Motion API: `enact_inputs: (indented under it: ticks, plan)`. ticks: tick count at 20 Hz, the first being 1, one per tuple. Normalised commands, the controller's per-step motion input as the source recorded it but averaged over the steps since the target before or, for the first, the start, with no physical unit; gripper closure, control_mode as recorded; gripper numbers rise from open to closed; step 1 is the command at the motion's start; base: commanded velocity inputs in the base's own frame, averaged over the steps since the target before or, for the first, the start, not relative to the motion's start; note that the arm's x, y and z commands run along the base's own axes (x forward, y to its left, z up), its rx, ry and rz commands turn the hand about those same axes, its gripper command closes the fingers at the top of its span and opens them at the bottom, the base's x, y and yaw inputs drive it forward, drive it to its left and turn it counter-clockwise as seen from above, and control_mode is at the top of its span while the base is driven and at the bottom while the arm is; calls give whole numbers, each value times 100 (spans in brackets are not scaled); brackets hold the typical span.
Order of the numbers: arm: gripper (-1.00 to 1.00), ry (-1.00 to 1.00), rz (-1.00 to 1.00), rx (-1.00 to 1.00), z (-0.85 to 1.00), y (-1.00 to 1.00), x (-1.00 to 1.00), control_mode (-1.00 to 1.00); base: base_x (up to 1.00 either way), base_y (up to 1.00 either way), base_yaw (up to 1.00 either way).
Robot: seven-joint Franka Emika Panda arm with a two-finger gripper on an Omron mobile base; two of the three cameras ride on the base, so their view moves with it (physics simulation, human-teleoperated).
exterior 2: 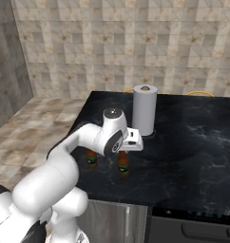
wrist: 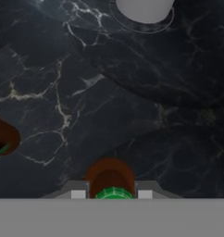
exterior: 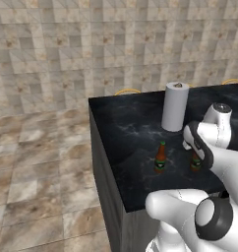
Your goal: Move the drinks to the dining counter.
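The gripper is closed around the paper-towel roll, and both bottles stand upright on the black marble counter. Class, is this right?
Not quite. The gripper is closed on one of the bottles, not on the paper-towel roll, which stands free behind it. The hand view shows that bottle's green cap between the fingertips. The other bottle and the held one are both upright on the black marble counter.

We see a white paper-towel roll (exterior: 175, 106) standing upright toward the far side of the black marble top, its cardboard core showing at the top end. Behind that surface two thin yellow curved things (exterior: 128, 91) peek over the far edge; we cannot tell what they are. A tiled wall (exterior: 91, 44) of grey and tan squares rises beyond, and a brown stone-look floor (exterior: 37, 177) spreads to the left.
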Motion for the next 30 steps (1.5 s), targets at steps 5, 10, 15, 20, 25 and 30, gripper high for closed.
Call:
enact_inputs:
  ticks: [5,10,15,20,25,30]
  plan:
    - [100,0,0,0,-19,-6,0,-100,0,0,0]
    - [100,0,0,0,-18,-7,1,-100,0,0,0]
    - [100,0,2,0,-23,-6,0,-100,0,0,0]
    - [100,0,1,0,-20,-3,0,-100,0,0,0]
    - [-100,0,0,0,-22,0,0,-100,0,0,0]
    - [-100,-3,0,0,-1,0,-1,-100,0,0,0]
